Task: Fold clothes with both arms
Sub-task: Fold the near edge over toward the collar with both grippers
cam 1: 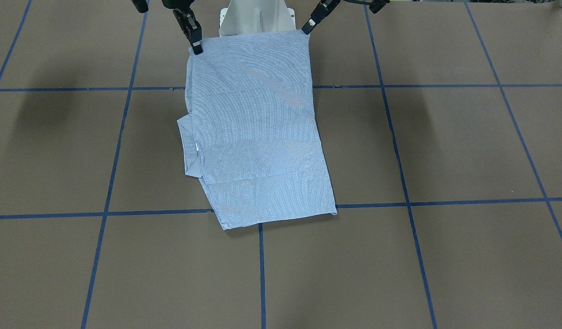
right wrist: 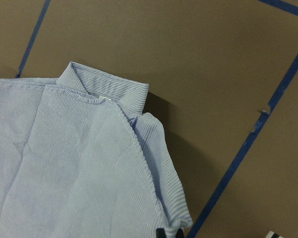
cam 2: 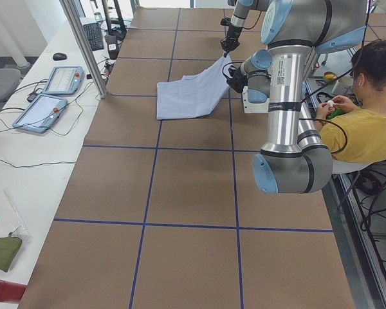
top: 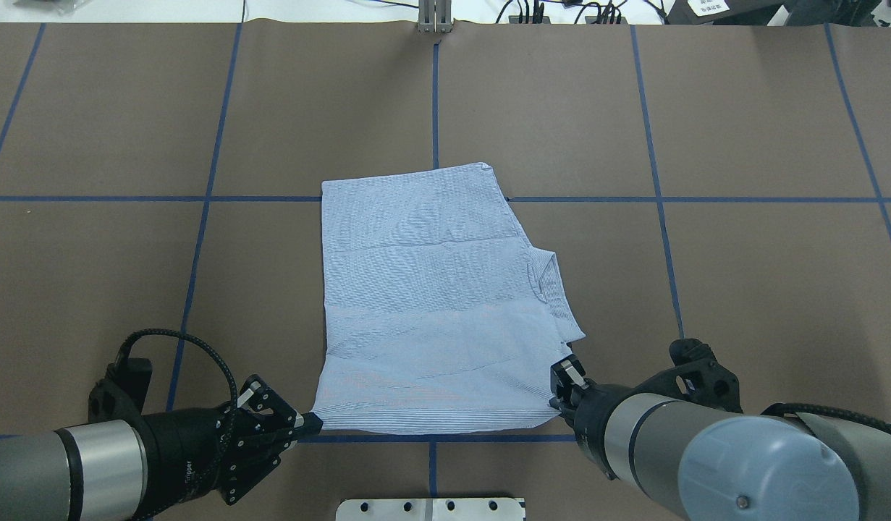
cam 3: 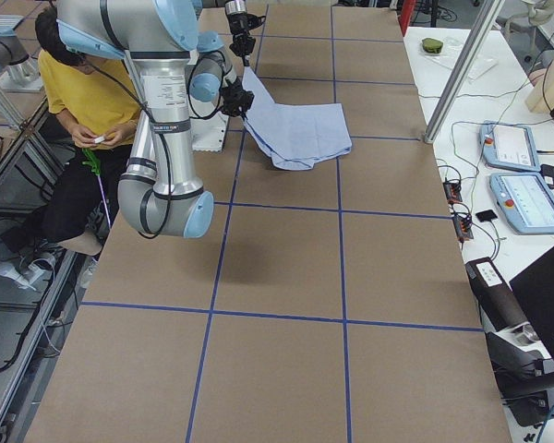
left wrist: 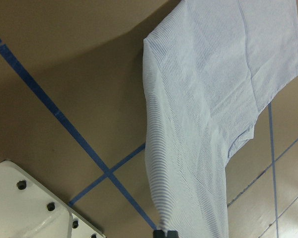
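The light blue striped shirt (top: 431, 304) lies folded on the brown table, its collar (top: 546, 278) on the right side in the overhead view. Its near edge is lifted off the table toward the robot's base. My left gripper (top: 309, 423) is shut on the near left corner, and my right gripper (top: 562, 391) is shut on the near right corner. In the front-facing view the left gripper (cam 1: 307, 30) holds the top right corner and the right gripper (cam 1: 197, 48) the top left. The cloth (left wrist: 198, 124) hangs from the left fingertips (left wrist: 165, 233); the collar (right wrist: 104, 87) shows in the right wrist view.
The white pedestal base (top: 431, 509) sits just behind the lifted edge. Blue tape lines (top: 434, 94) grid the brown table. A person in a yellow shirt (cam 2: 367, 129) sits beside the robot. Two tablets (cam 2: 51, 96) and cables lie on the side bench.
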Motion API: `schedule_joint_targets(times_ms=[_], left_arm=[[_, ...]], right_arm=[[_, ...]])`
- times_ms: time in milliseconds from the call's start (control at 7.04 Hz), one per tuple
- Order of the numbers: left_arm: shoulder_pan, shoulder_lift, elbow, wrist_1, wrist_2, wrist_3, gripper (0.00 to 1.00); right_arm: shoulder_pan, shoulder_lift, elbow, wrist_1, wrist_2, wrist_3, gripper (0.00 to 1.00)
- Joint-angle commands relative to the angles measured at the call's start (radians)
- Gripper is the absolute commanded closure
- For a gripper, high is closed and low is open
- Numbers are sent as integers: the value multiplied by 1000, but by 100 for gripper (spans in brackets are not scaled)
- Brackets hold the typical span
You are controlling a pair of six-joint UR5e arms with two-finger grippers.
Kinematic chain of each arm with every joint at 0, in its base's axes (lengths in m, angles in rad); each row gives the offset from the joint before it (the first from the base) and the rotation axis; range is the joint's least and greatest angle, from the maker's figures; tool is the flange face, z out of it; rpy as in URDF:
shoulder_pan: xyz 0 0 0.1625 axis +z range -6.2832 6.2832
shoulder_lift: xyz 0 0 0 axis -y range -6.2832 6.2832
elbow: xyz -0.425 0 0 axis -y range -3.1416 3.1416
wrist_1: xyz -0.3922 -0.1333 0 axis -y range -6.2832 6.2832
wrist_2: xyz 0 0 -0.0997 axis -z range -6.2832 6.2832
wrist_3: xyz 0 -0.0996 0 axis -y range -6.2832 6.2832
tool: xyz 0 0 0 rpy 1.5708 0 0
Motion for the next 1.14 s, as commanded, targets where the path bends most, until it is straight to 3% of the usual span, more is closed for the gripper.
schedule_joint_targets(times_ms=[0,142,426,711,853,995], left_arm=[[-9,-9,-8,16,-1,0,100],[-11,-24,10,30,-20,23,100],[-166,-111,97,54,-81,175,100],[-344,-237,223,97,-238,270,100],[-391,-283,289,98,-248,310,100],[-426,-300,332,96,-251,328,100]], right_arm=[[12,4,24,-18,12,0,100],[46,40,4,-18,12,-10,100],[191,143,-156,-14,52,-68,100],[326,224,-261,-9,134,-151,100],[391,291,-359,-6,193,-208,100],[447,344,-490,99,245,-221,100]])
